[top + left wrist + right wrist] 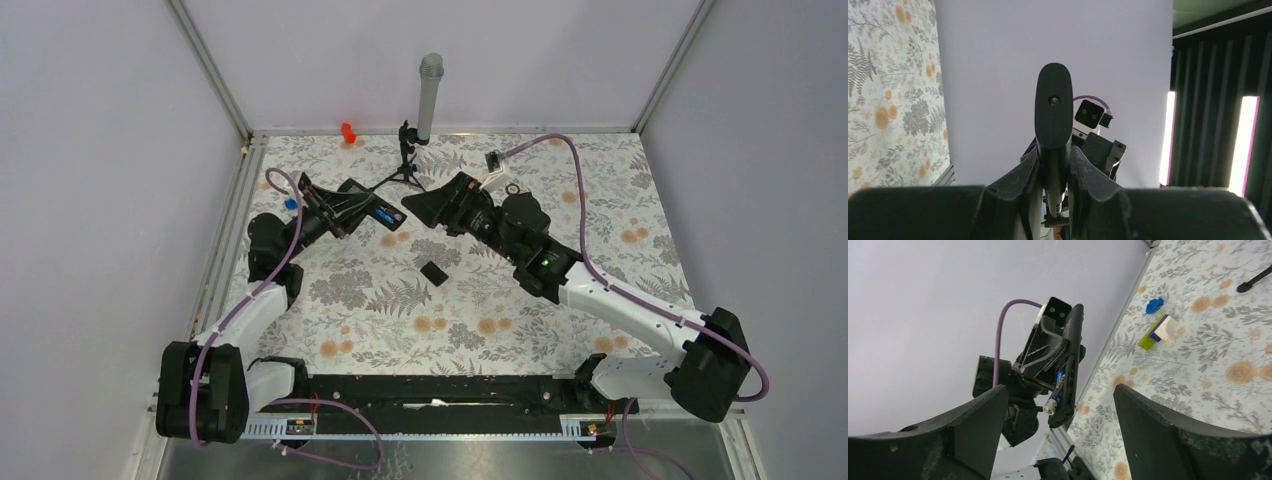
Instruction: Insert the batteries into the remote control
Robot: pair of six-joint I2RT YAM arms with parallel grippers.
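Note:
My left gripper (345, 208) is shut on the remote control (366, 207) and holds it above the table at the back left. In the left wrist view the remote (1053, 115) stands edge-on between the fingers (1018, 185). In the right wrist view the remote (1072, 360) shows its open back, with one blue battery (1058, 390) lying in it, silvery end sticking out at the bottom. A second battery does not show. My right gripper (422, 208) is open and empty, just right of the remote; it is also open in its own view (1063, 435). The black back cover (434, 272) lies on the table.
A black tripod (405, 165) with a grey microphone (429, 95) stands at the back. A red piece (348, 131) lies by the back wall. A blue lump (1154, 305) and a green, purple and white block (1160, 331) lie near the left wall.

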